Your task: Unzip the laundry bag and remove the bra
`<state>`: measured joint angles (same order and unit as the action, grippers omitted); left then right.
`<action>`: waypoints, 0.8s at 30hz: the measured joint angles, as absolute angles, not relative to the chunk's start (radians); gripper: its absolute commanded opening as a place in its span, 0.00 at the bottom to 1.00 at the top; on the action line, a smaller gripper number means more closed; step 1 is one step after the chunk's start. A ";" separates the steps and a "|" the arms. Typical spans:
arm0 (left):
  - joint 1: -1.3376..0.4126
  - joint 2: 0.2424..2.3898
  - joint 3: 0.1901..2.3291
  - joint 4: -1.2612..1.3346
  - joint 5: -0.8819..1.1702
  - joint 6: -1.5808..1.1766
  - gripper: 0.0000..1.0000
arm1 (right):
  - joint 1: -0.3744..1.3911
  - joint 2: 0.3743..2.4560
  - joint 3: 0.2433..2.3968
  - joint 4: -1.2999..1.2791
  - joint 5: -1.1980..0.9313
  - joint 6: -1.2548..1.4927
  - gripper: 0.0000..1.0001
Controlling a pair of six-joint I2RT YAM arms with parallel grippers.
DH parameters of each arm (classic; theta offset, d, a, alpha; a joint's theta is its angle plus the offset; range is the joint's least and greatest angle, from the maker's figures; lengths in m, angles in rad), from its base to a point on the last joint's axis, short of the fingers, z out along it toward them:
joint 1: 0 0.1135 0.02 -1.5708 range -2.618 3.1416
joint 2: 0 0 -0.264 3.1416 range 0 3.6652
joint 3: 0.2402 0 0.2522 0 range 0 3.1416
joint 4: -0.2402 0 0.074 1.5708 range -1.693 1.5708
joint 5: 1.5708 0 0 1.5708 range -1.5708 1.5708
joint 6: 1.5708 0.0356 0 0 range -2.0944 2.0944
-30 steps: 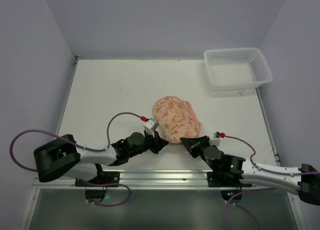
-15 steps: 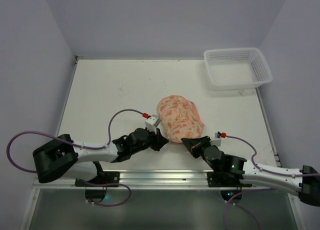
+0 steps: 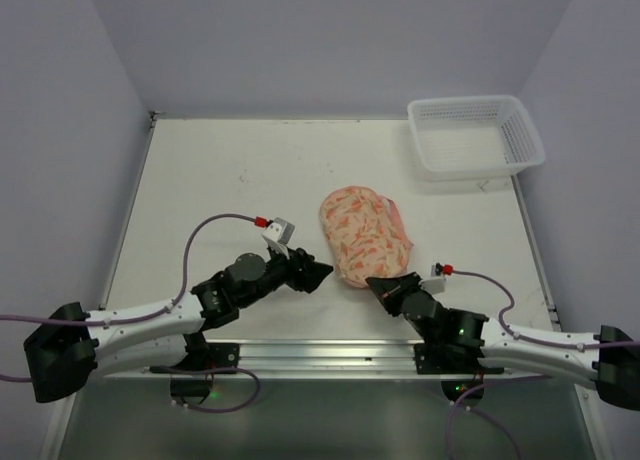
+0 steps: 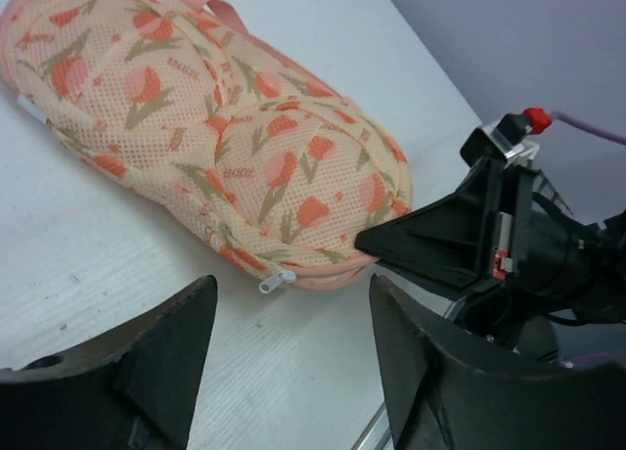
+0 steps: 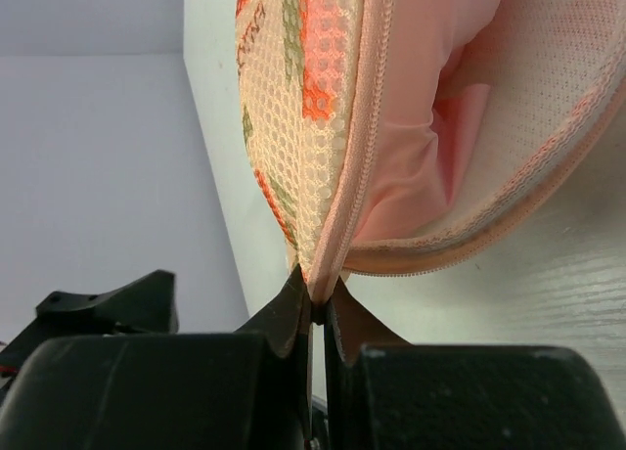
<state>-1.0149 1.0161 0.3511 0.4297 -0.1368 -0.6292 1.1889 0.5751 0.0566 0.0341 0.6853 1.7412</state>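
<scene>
A peach, orange-flowered mesh dome laundry bag (image 3: 362,232) lies with its long axis running near to far. The right gripper (image 3: 376,281) pinches its near end; the left gripper (image 3: 318,272) is spread alongside.

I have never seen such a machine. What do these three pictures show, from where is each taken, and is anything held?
These are two small robot arms fixed at the near edge of a white table; each ends in two pinching fingers, its gripper. The wide picture comes from a fixed camera above and behind the arms. The other two come from cameras on the wrists, so each shows its own black fingers at the bottom. On the table lies a flower-printed mesh laundry bag, and a white plastic basket stands at the far right corner. The right gripper pinches the bag's pink zip edge. There the bag gapes open, and plain pink fabric, the bra, shows inside. The left gripper is open, holds nothing, and stands just beside the bag.
</scene>
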 measured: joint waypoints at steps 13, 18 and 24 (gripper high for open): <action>-1.015 0.881 0.375 0.176 -0.243 -0.607 0.88 | 1.188 0.996 0.133 0.196 0.657 1.629 0.26; -1.015 0.819 0.375 0.127 -0.276 -0.596 0.88 | 1.188 1.043 0.187 0.249 0.609 1.551 0.38; -1.015 0.831 0.409 0.095 -0.284 -0.577 0.87 | 1.188 0.944 0.262 0.202 0.564 1.457 0.52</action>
<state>-1.0145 0.8310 0.4091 0.0952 -0.2844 -0.5766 1.1881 0.9440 0.2623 0.2024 0.5640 1.4567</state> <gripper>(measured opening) 0.873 0.507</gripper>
